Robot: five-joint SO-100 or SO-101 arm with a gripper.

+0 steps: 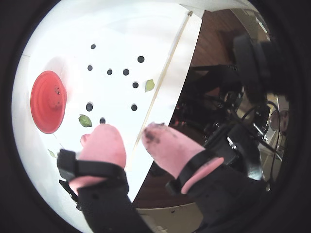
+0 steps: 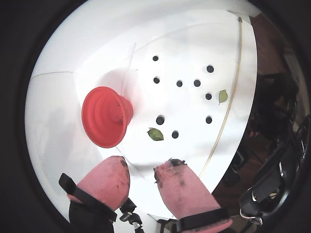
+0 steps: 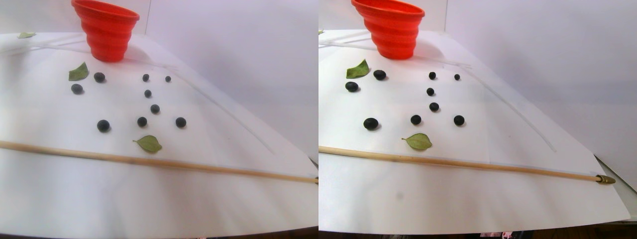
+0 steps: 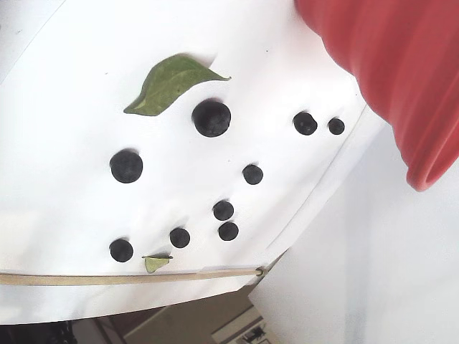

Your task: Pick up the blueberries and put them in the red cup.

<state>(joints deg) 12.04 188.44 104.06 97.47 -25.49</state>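
your gripper (image 2: 142,175) is up off the sheet with the pink fingertips (image 1: 104,143) spread apart and nothing between them; dark smudges on the pads. in both wrist views it hangs over the near edge of the white paper (image 2: 184,39), well apart from the berries. the blueberries (image 3: 142,121) are all loose on the paper, nine countable in the fixed view (image 4: 211,117), none touching each other. two bigger ones lie beside a green leaf (image 4: 171,80) on the cup side. the red cup (image 3: 106,27) stands upright at the far end of the sheet. inside it, a wrist view shows a few dark specks (image 1: 57,90), can't tell what they are. a second leaf (image 3: 149,143) lies just beside the wooden stick (image 3: 74,154).
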